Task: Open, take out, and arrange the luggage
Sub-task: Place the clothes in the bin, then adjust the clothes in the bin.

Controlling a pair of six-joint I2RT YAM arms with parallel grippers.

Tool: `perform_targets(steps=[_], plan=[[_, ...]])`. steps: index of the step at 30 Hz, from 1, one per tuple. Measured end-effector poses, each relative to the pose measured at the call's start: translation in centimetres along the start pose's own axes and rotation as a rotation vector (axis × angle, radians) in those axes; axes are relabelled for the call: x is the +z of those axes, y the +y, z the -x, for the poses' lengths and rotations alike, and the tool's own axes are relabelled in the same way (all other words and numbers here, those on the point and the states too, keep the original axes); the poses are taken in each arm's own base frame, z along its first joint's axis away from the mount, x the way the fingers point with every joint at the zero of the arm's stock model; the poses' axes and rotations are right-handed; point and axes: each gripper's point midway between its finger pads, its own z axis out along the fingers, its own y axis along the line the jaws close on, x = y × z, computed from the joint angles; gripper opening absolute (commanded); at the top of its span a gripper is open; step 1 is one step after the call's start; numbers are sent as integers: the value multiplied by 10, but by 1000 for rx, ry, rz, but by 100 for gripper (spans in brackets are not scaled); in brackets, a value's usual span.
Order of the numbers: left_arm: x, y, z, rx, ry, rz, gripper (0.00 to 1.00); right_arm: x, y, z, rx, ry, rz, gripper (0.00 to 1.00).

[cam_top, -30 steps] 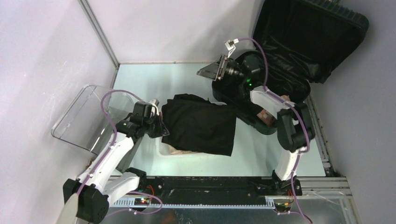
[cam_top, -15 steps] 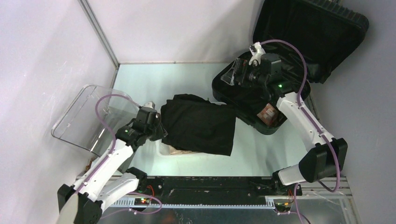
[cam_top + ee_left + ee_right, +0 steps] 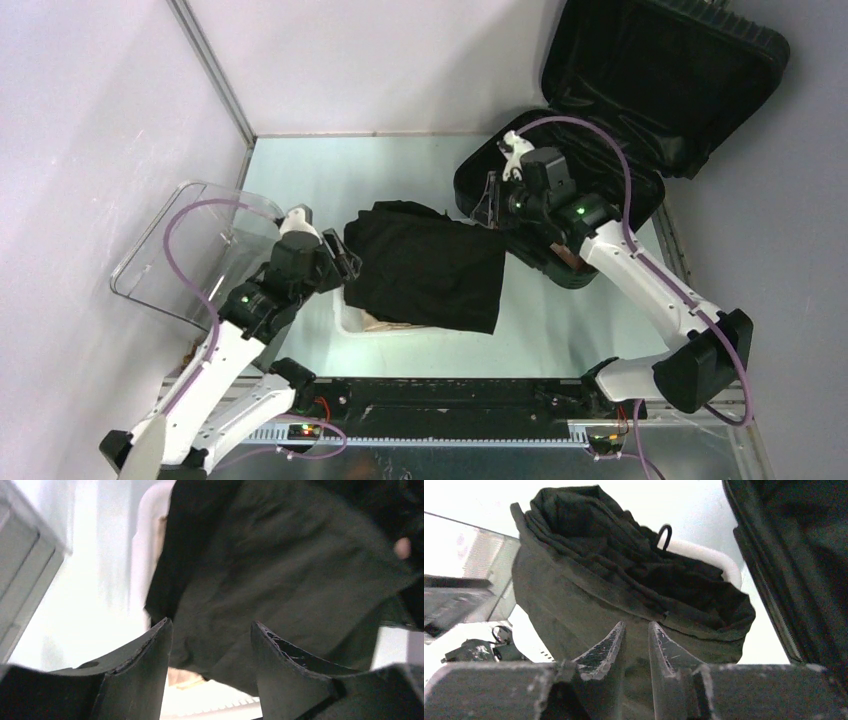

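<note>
Overhead, luggage (image 3: 660,90) lies open, wrist views show left end effector (image 3: 210,630) wide before black garment (image 3: 430,270), right end effector (image 3: 635,627) narrow, grip unclear.

A black garment (image 3: 430,265) lies folded across a white basket (image 3: 349,318) in the middle of the pale green desk (image 3: 380,170), covering most of it. Only the basket's near-left and far-right corners show, with something tan (image 3: 377,323) just under the cloth's near edge. A clear plastic container (image 3: 165,255) sits at the desk's left edge, against the left wall.
</note>
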Motion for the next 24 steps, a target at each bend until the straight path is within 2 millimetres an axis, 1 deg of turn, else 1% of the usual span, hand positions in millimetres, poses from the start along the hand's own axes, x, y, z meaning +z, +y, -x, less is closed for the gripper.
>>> perform_targets(steps=[2, 4, 6, 9, 10, 11, 12, 14, 15, 17, 19, 20, 21, 22, 24], plan=[[-6, -14, 18, 19, -53, -52, 62, 5, -2, -14, -1, 28, -7, 20], [-9, -31, 33, 52, -94, -113, 59, 10, -9, -23, 7, 46, -39, 18], [-7, -50, 42, 89, -103, -176, 58, 16, -17, -30, 11, 55, -80, 18], [4, -84, 46, 151, -80, -290, 56, 25, -26, -37, 13, 54, -125, 18], [11, -96, 44, 172, -68, -335, 54, 30, -30, -41, 11, 54, -138, 17], [19, -101, 40, 188, -51, -353, 51, 33, -30, -43, 8, 57, -139, 16], [31, -106, 34, 207, -27, -366, 50, 40, -32, -47, 5, 60, -139, 15], [49, -104, 23, 231, 5, -346, 50, 59, -33, -51, -12, 58, -118, 14], [60, -99, 19, 239, 15, -313, 50, 70, -33, -53, -27, 58, -103, 14], [81, -81, 8, 242, 30, -228, 50, 96, -38, -63, -57, 69, -88, 14], [99, -59, -8, 232, 58, -142, 50, 113, -44, -76, -82, 92, -89, 15], [106, -49, -16, 227, 76, -103, 50, 120, -49, -82, -96, 104, -92, 15], [110, -43, -21, 223, 89, -80, 50, 124, -51, -85, -109, 108, -91, 15], [116, -36, -27, 219, 101, -50, 50, 128, -51, -86, -122, 107, -87, 15], [126, -30, -32, 211, 114, -10, 51, 132, -52, -85, -150, 100, -77, 15]])
